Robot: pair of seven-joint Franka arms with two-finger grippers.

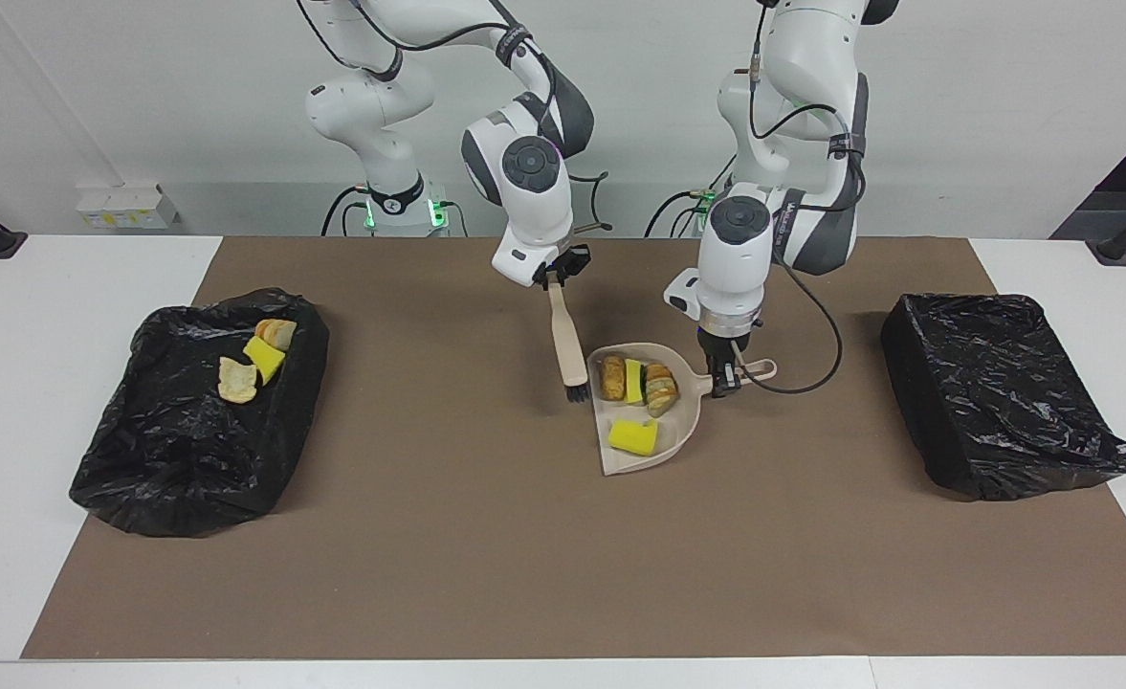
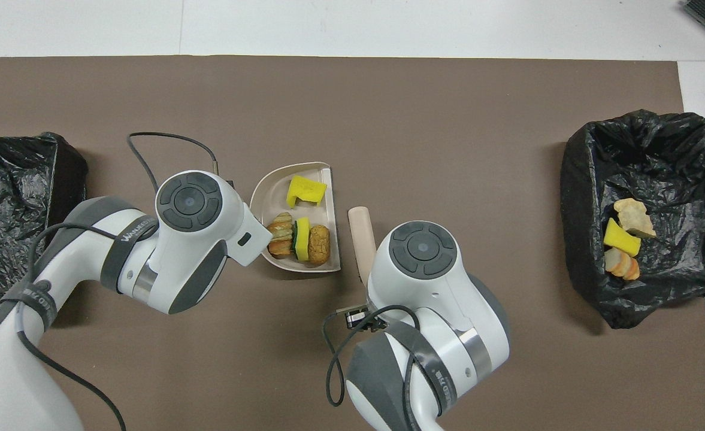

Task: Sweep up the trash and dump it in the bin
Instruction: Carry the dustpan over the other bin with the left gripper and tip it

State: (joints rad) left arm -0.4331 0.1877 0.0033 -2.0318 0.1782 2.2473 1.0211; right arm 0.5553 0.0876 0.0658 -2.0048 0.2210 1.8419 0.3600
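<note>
left claw (image 1: 723, 381) gripping dustpan (image 1: 653, 457) handle, trash (image 1: 633, 436) inside

Both arms reached down over the middle of the table, left gripper (image 1: 727, 379) and right gripper (image 1: 557, 277) squeezed tight.

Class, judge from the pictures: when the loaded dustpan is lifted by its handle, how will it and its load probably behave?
The dustpan looks like rigid moulded plastic, so it likely won't flex. Held by the left gripper at the handle only, it may dip toward its open lip. The four trash pieces lie loose and could slide out.
</note>
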